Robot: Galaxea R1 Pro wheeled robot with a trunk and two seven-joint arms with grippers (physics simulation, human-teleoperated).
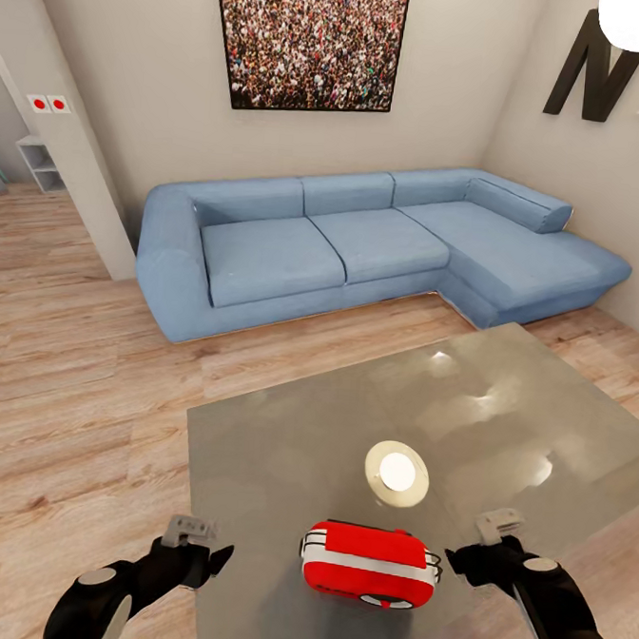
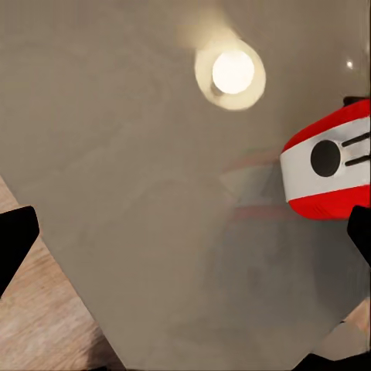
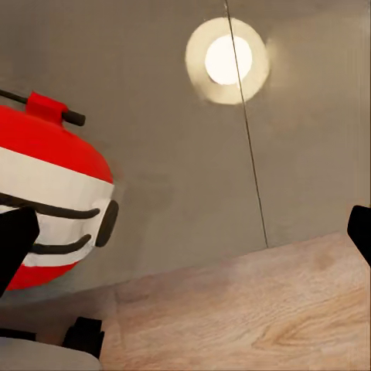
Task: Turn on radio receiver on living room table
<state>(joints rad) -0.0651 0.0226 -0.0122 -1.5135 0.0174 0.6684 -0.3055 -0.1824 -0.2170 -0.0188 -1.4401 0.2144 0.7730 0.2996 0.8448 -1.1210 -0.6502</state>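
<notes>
The red radio receiver [image 1: 369, 563], with white trim, lies on the glossy grey table [image 1: 282, 450] near its front edge. Its end face with a dark round spot appears in the left wrist view [image 2: 325, 166] and in the right wrist view [image 3: 46, 193], where the thin wire handle also shows. My left gripper [image 1: 199, 545] hovers open at the table's left front edge, a short gap left of the radio. My right gripper [image 1: 480, 548] stands open just right of the radio, apart from it. Both wrist views show the black fingertips [image 2: 15, 239] [image 3: 359, 228] spread wide with nothing between them.
A blue L-shaped sofa [image 1: 363, 237] stands beyond the table against the beige wall, under a framed crowd photo [image 1: 311, 38]. A lamp's bright reflection [image 1: 397, 471] glows on the tabletop behind the radio. Light wood floor [image 1: 67, 388] lies to the left.
</notes>
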